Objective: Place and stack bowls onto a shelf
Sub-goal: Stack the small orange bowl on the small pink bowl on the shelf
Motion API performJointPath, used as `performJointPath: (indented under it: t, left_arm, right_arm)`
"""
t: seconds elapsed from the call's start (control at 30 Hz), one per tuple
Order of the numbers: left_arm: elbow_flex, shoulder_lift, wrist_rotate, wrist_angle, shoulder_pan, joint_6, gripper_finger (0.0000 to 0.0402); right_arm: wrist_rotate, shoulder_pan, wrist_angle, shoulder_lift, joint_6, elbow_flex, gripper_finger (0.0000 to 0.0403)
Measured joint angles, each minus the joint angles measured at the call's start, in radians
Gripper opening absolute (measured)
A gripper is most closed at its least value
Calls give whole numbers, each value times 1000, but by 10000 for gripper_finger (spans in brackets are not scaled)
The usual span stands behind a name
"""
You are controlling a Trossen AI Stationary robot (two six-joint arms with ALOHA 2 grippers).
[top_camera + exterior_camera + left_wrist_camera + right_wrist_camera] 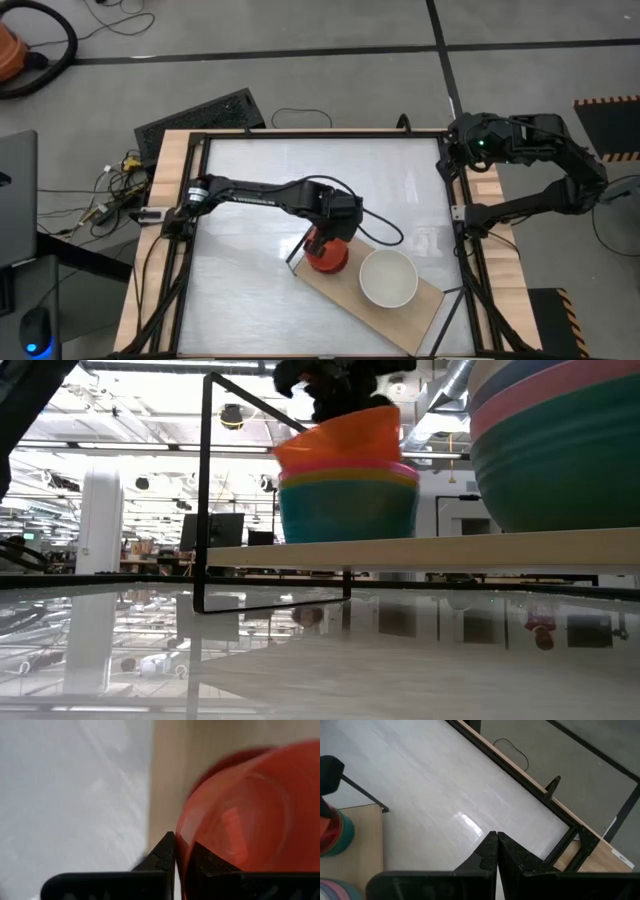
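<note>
Red bowl (pixel 240 815) | rim pinched between left gripper (pixel 181 851) fingers | atop stack

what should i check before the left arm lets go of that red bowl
1. Left hand grips the rim of the red round plastic bowl, one finger either side: ok.
2. Red bowl sits on the stack of coloured bowls: not ok, it is tilted in the low view.
3. Stack stands on the light-wood shelf board with the thin black frame, inside its edge: ok.
4. Second stack, topped by a white round bowl, stands apart from the red one: ok.
5. Right hand is shut and parked at the table's far right corner, out of the way: ok.
6. Whether the red bowl has nested fully: cannot tell.
</note>
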Motion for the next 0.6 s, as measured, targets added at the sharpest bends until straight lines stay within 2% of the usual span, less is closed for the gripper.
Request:
performJointPath:
  t: [0.6]
  left_arm:
    - [-1, 4, 27, 12, -19, -1, 0]
  right_arm:
    - [-20, 0, 0, 0, -26, 0, 31]
